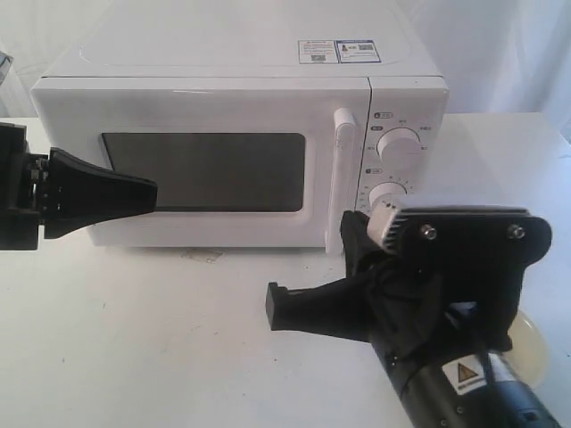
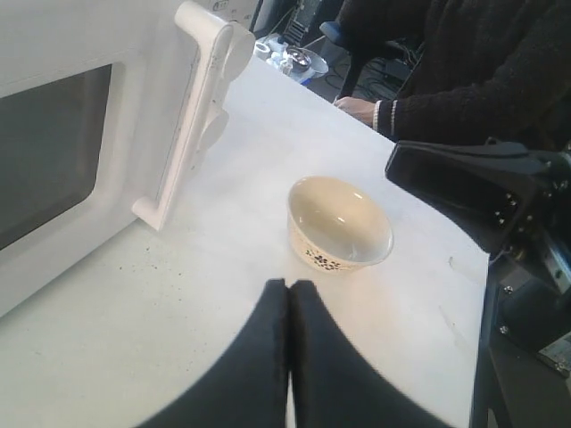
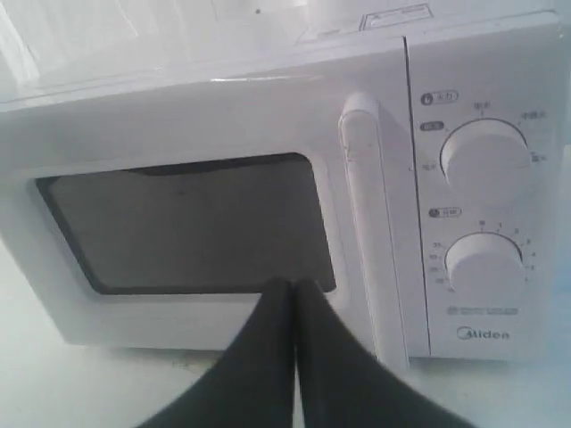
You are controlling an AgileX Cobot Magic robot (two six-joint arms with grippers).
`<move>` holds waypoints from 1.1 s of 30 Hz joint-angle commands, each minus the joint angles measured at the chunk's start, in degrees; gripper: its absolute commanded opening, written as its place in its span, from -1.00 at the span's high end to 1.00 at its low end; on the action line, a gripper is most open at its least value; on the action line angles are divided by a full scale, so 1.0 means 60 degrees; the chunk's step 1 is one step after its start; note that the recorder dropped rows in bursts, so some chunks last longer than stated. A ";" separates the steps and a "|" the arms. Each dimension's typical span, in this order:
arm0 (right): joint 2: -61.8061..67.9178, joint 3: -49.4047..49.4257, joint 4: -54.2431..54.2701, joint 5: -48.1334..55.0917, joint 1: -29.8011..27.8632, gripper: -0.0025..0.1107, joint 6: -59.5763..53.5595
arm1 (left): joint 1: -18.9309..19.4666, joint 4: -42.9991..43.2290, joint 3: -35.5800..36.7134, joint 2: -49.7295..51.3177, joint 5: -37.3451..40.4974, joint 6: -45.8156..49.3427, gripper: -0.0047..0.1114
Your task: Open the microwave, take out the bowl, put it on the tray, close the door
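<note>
The white microwave [image 1: 223, 107] stands at the back of the table with its door [image 1: 205, 227] closed, the bar handle [image 1: 343, 169] on the door's right edge. My left gripper [image 1: 150, 193] is shut and empty, level with the window's left side. My right gripper [image 1: 273, 305] is shut and empty, low over the table in front of the handle; the right wrist view shows it [image 3: 293, 283] facing the door [image 3: 178, 116]. The cream bowl [image 2: 339, 223] stands upright on the white table beyond the left gripper [image 2: 288, 283]; its edge [image 1: 533, 349] shows behind my right arm. No tray is in view.
Two round knobs [image 1: 397, 143] sit on the microwave's right panel. A person in a dark sweater [image 2: 446, 62] stands at the table's far side. My right arm [image 2: 473, 178] hangs over the table's edge near the bowl. Small glass items [image 2: 299, 61] lie beyond the microwave.
</note>
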 commanded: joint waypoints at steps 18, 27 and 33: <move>-0.5658 0.0514 -0.4364 1.0514 -0.6133 0.96 -0.1327 | -0.0021 -0.0108 -0.0030 -0.0095 0.0077 -0.0034 0.92; -0.8813 0.2408 -0.4221 1.1345 -0.9141 0.96 0.0077 | -0.0021 -0.0108 -0.0030 -0.0095 0.0056 -0.0034 0.92; -1.0727 0.3562 -0.4182 1.1327 -1.0378 0.96 0.0099 | -0.0021 -0.0108 -0.0030 -0.0095 0.0056 -0.0034 0.92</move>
